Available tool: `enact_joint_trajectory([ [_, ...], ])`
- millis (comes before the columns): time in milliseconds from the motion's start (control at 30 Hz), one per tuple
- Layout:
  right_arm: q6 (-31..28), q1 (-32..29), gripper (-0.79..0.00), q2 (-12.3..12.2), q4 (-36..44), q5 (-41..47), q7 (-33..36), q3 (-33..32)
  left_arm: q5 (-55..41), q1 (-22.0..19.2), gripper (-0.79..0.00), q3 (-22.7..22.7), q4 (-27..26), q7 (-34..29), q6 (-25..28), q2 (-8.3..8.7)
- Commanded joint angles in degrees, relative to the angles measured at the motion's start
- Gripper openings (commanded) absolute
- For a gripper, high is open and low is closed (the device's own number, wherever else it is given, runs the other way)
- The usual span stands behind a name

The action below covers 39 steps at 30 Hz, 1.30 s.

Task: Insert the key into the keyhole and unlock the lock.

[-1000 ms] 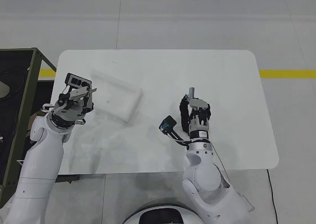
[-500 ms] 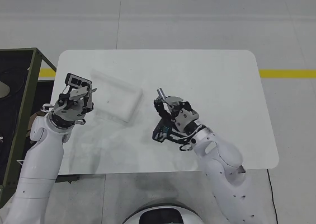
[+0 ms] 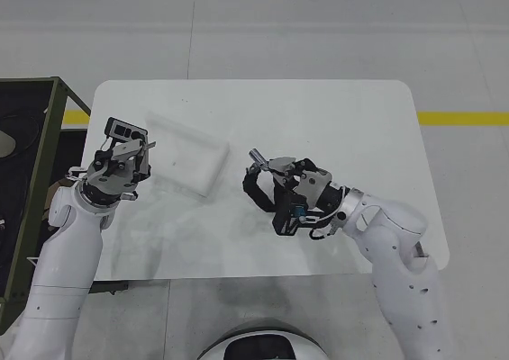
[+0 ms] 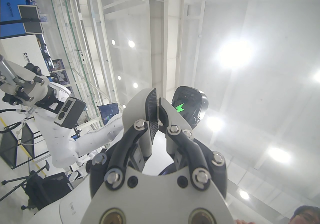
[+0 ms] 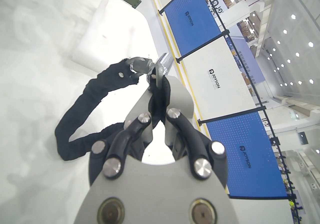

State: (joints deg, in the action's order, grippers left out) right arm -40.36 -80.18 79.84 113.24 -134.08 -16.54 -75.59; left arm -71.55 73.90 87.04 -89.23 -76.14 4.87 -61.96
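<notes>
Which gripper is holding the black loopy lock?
The right gripper, over the middle of the table: it is shut on the lock, whose black loop sticks out. The left gripper pinches only a thin sliver, likely the key.

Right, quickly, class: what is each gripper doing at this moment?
Left gripper: shut on what looks like the key.
Right gripper: shut on the lock.

The right gripper point(image 5: 159, 90) was clamped on the black fabric-sleeved cable lock point(image 5: 80, 105) beside its silver metal cylinder point(image 5: 164, 61), above the white table point(image 5: 32, 65).
</notes>
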Motion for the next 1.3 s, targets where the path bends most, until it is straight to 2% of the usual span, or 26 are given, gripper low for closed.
enact_joint_trajectory([
  [0, 0.0, 0.0, -0.785, 0.0, 0.0, 0.0, 0.0, 0.0, 0.0, 0.0, -0.785, 0.0, 0.0, 0.0, 0.0, 0.00],
  [100, -2.1, -0.3, -0.785, 0.1, -2.0, 11.4, -4.1, -2.0, 0.0, 0.0, -0.785, 0.0, 0.0, 0.0, 0.0, 0.00],
  [200, -10.2, 2.2, -0.785, -0.1, -6.5, 25.0, -7.3, -4.8, 0.0, 0.0, -0.785, 0.0, 0.0, 0.0, 0.0, 0.00],
  [300, -17.6, 5.1, -0.785, -0.2, -10.9, 35.5, -7.4, -6.1, 0.0, 0.0, -0.785, 0.0, 0.0, 0.0, 0.0, 0.00],
  [467, -17.6, 8.7, -0.785, -1.9, -16.5, 50.0, -5.7, -0.8, 0.0, 0.0, -0.785, 0.0, 0.0, 0.0, 0.0, 0.00],
  [767, -17.6, 16.5, -0.785, -8.5, -21.9, 81.9, 1.0, 12.2, 0.0, 0.0, -0.785, 0.0, 0.0, 0.0, 0.0, 0.00],
  [900, -17.6, 19.5, -0.785, -11.5, -22.8, 98.2, 6.0, 17.8, 0.0, 0.0, -0.785, 0.0, 0.0, 0.0, 0.0, 0.00],
  [1033, -17.6, 21.8, -0.785, -13.8, -24.4, 116.0, 13.9, 21.6, 0.0, 0.0, -0.785, 0.0, 0.0, 0.0, 0.0, 0.00],
  [1133, -17.6, 23.0, -0.785, -15.1, -25.3, 127.9, 22.7, 23.2, 0.0, 0.0, -0.785, 0.0, 0.0, 0.0, 0.0, 0.00],
  [1267, -17.6, 24.4, -0.785, -16.1, -27.7, 135.2, 35.9, 23.5, 0.0, 0.0, -0.785, 0.0, 0.0, 0.0, 0.0, 0.00],
])
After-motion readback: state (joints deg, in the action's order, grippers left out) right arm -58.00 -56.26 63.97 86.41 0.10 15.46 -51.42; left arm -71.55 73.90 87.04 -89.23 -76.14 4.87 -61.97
